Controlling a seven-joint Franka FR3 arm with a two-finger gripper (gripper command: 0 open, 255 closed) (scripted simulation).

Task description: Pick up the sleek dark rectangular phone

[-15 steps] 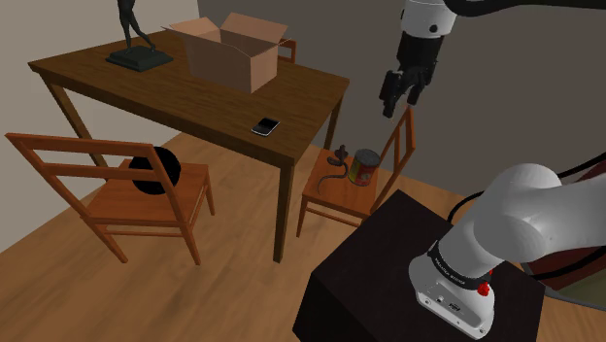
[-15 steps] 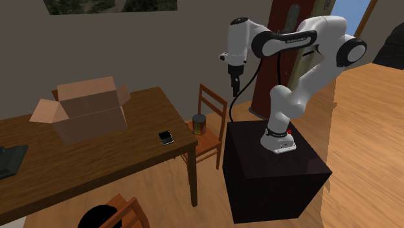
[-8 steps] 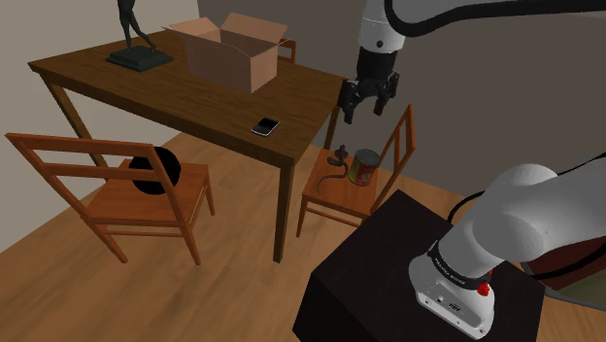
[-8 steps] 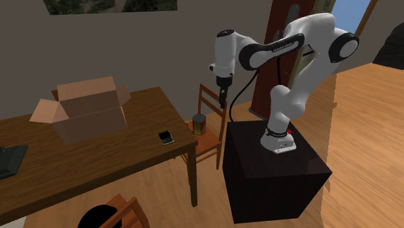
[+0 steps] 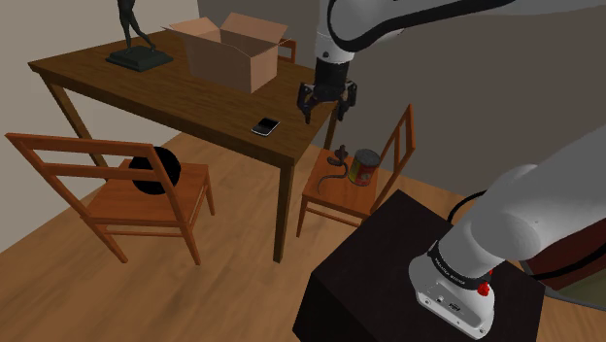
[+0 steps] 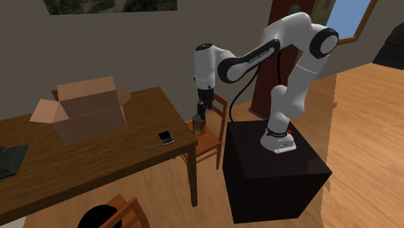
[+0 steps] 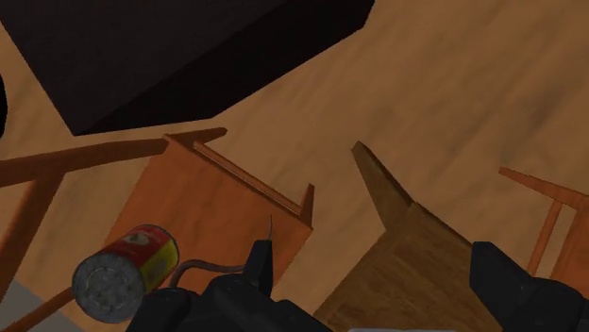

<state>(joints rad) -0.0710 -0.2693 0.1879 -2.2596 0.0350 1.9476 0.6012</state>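
Nearest the shoulder camera, the black box stand (image 5: 369, 282) is carrying the white arm's base. The arm is reaching up and leftward over a wooden chair (image 5: 340, 202), whose seat is bearing a red can (image 5: 365, 167) and a dark curled object (image 5: 333, 165). At that view's left, a second chair (image 5: 117, 209) is holding a round black thing (image 5: 155, 171). The gripper (image 5: 324, 115) is hanging above the gap between the first chair and the corner of the wooden table (image 5: 185, 97), its fingers standing well apart and clasping nothing. The wrist view is adding the look straight down: the can (image 7: 127, 273) is showing a grey lid and a yellow label beside one finger (image 7: 260, 269), and the table's corner (image 7: 415, 245) is lying between the two. The second exterior view is adding the side-on look, with the gripper (image 6: 202, 115) hovering just above the can (image 6: 199, 124). Just past the corner, the dark phone (image 5: 265, 126) is lying flat on the tabletop, near the gripper but apart from it. In the shoulder view its long axis is running from lower left to upper right, with the upper end pointing toward the gripper. In the second exterior view, the phone (image 6: 166, 136) is slanting from upper left to lower right. Farther along the table, an open cardboard box (image 5: 233, 53) is standing, and beyond it a dark figurine (image 5: 136, 44) on a flat base.
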